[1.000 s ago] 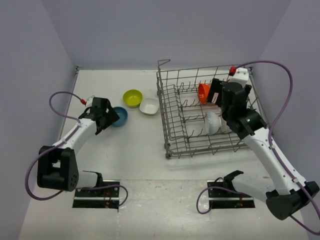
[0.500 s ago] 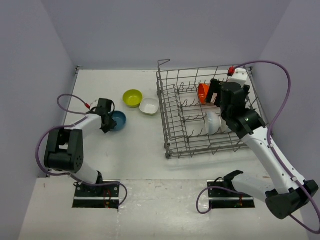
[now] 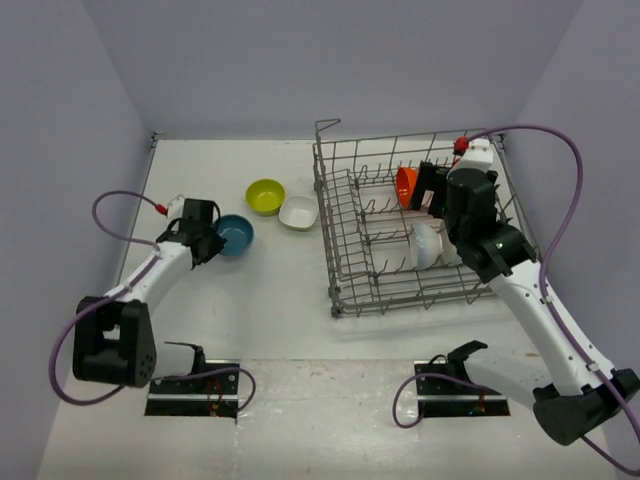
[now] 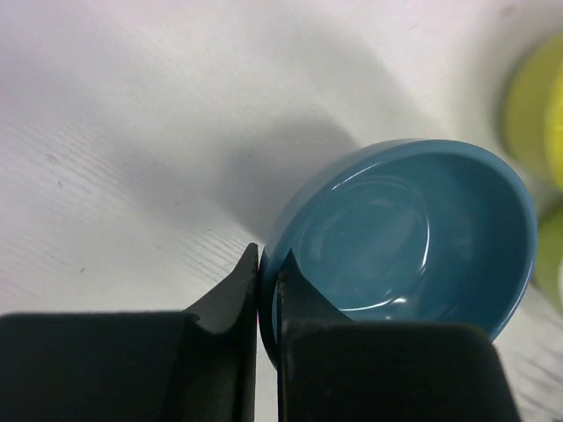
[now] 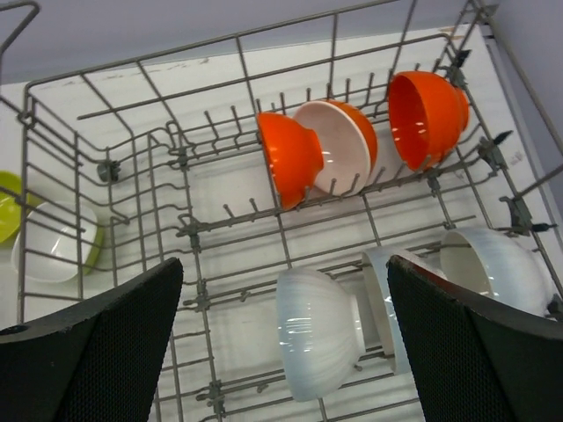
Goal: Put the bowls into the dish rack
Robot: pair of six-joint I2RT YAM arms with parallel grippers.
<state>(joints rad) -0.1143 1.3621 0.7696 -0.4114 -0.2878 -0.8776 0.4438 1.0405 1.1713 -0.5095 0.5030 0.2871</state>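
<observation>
My left gripper is shut on the near rim of the blue bowl, one finger inside the bowl and one outside; in the wrist view the gripper pinches the wall. The bowl looks tilted, at or just above the table. A yellow-green bowl and a white squarish bowl sit on the table left of the dish rack. My right gripper hangs open over the rack, holding nothing. Below it stand orange bowls and white bowls on edge between the tines.
The rack's tall wire side stands between the loose bowls and the loaded rows. The white block with a red plug above the rack is my right wrist camera. Purple cables loop beside both arms. Walls close in the table on three sides.
My left gripper has gone from open beside the blue bowl to shut on its rim, and the bowl has shifted slightly. The right gripper, still open, has barely moved.
</observation>
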